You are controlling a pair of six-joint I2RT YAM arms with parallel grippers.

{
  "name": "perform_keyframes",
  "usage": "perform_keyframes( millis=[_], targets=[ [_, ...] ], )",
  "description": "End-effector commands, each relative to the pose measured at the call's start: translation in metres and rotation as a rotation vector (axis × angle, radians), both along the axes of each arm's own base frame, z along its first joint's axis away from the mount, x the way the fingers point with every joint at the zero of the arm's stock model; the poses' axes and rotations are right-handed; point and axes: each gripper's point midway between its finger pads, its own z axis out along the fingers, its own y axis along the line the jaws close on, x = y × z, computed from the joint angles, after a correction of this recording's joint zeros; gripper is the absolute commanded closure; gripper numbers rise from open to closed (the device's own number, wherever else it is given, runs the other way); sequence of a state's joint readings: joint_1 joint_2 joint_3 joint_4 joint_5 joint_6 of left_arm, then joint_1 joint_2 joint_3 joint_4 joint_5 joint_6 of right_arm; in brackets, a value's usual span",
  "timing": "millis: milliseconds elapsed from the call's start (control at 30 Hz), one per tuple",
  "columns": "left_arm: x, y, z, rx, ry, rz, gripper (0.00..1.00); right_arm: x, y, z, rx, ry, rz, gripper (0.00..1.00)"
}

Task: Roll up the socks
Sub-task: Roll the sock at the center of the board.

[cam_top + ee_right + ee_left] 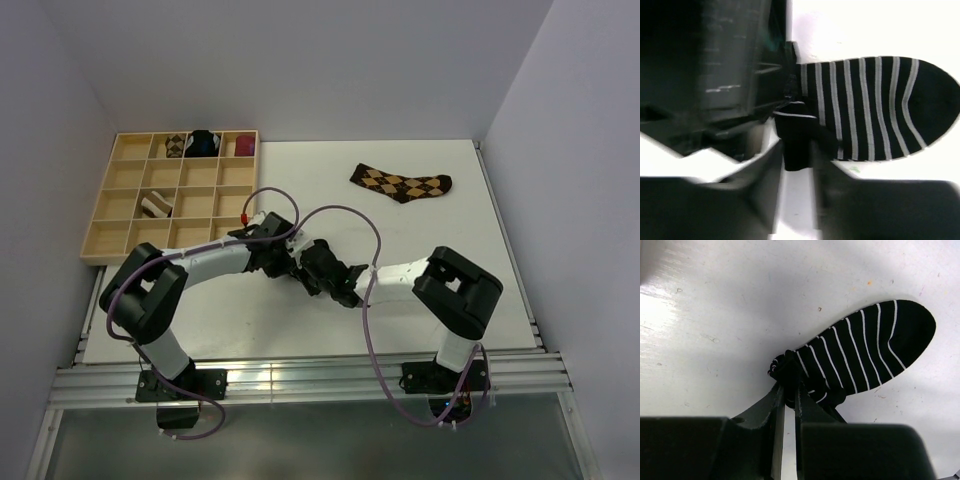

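Observation:
The short black sock (865,350) with thin white stripes lies flat on the white table, toe pointing away from both arms. My left gripper (789,387) is shut on its bunched cuff end. In the right wrist view, my right gripper (797,150) has a folded black flap of the same sock (875,105) pinched between its fingers. From above, the two grippers (285,262) (325,272) meet at mid-table and hide this sock. The brown-and-tan argyle sock (402,183) lies flat at the far right. A brown-and-cream striped sock (155,206) sits rolled in a tray compartment.
A wooden compartment tray (120,228) stands at the back left. Its far row holds an argyle bundle (175,146), a black-and-blue bundle (205,143) and a maroon bundle (244,146). Purple cables loop over both arms. Grey walls close in the table.

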State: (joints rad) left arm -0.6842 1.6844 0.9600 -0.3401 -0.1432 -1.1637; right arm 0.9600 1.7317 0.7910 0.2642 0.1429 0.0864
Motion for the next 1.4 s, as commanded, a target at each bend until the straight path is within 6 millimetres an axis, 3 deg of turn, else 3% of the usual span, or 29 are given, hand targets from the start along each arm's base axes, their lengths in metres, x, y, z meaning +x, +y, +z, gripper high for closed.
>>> perform_keyframes(
  millis=[0, 67, 100, 233, 433, 467, 533, 667, 700, 800, 1033, 1367],
  targets=[
    [-0.004, -0.017, 0.013, -0.034, -0.023, -0.057, 0.88, -0.001, -0.013, -0.025, -0.127, 0.037, -0.019, 0.76],
    [-0.004, -0.018, 0.015, -0.040, -0.030, -0.059, 0.86, -0.001, -0.015, -0.029, -0.144, 0.045, -0.032, 0.95],
    [-0.003, -0.018, 0.018, -0.044, -0.038, -0.059, 0.84, -0.002, -0.017, -0.030, -0.151, 0.053, -0.032, 1.00],
    [0.000, -0.015, 0.030, -0.057, -0.088, -0.041, 0.71, -0.011, -0.011, -0.025, -0.098, 0.136, 0.015, 1.00],
    [0.004, -0.006, 0.053, -0.100, -0.186, 0.010, 0.41, -0.016, -0.007, -0.005, 0.049, 0.355, 0.049, 1.00],
    [0.002, -0.002, 0.053, -0.100, -0.193, 0.019, 0.37, -0.024, -0.003, -0.001, 0.086, 0.422, 0.089, 1.00],
    [0.004, 0.002, 0.065, -0.119, -0.233, 0.042, 0.28, -0.017, -0.004, 0.003, 0.138, 0.486, 0.063, 1.00],
    [-0.003, 0.016, 0.069, -0.130, -0.267, 0.094, 0.27, -0.017, -0.004, 0.004, 0.250, 0.635, 0.052, 1.00],
    [-0.002, 0.018, 0.079, -0.158, -0.296, 0.108, 0.27, -0.022, -0.003, 0.005, 0.283, 0.689, 0.050, 1.00],
    [-0.006, 0.022, 0.083, -0.196, -0.323, 0.133, 0.27, -0.026, -0.008, -0.006, 0.324, 0.795, 0.010, 1.00],
    [-0.015, 0.011, 0.064, -0.249, -0.259, 0.116, 0.31, -0.029, -0.012, -0.013, 0.472, 0.973, -0.059, 1.00],
    [-0.012, -0.003, 0.040, -0.245, -0.202, 0.092, 0.35, -0.020, -0.024, -0.021, 0.561, 1.042, -0.147, 1.00]
  ],
)
